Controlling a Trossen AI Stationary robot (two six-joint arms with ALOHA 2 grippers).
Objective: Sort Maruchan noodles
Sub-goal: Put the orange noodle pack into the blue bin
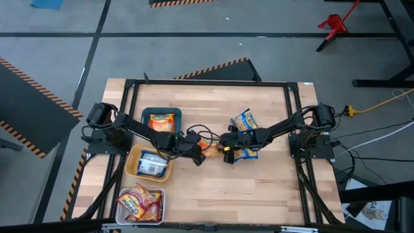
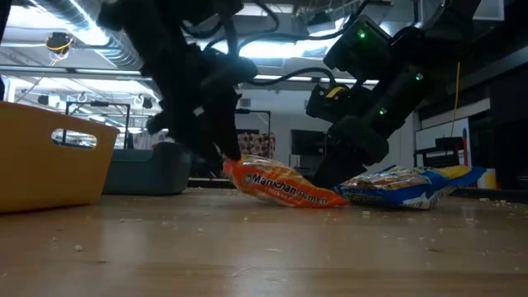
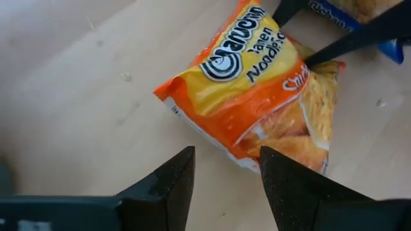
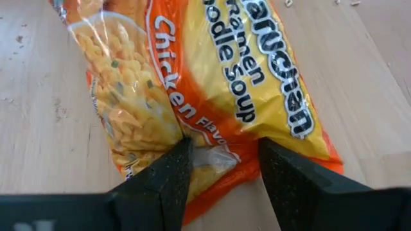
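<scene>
An orange Maruchan packet (image 1: 209,148) lies at the table's middle, between my two grippers. In the low view it (image 2: 285,188) is tilted: the end toward my left arm is raised and the other end rests on the wood. My left gripper (image 3: 226,160) is open just short of the packet's edge (image 3: 215,144) and does not touch it. My right gripper (image 4: 225,154) is closed on the packet's end (image 4: 210,160). Two blue packets (image 1: 246,120) (image 1: 244,154) lie flat beside my right gripper. My right gripper's fingers (image 4: 180,154) come slanting down from the table's right side and grip the orange packet's end, one on each side of it. The packet is pinched. The fingertips press on the wrapper.
At the left are a teal tray (image 1: 146,112) holding an orange packet, a yellow tray (image 1: 131,162) holding a blue packet, and a white tray (image 1: 162,206) holding red packets. A dark frame runs around the table top. Bare wood lies toward the near edge.
</scene>
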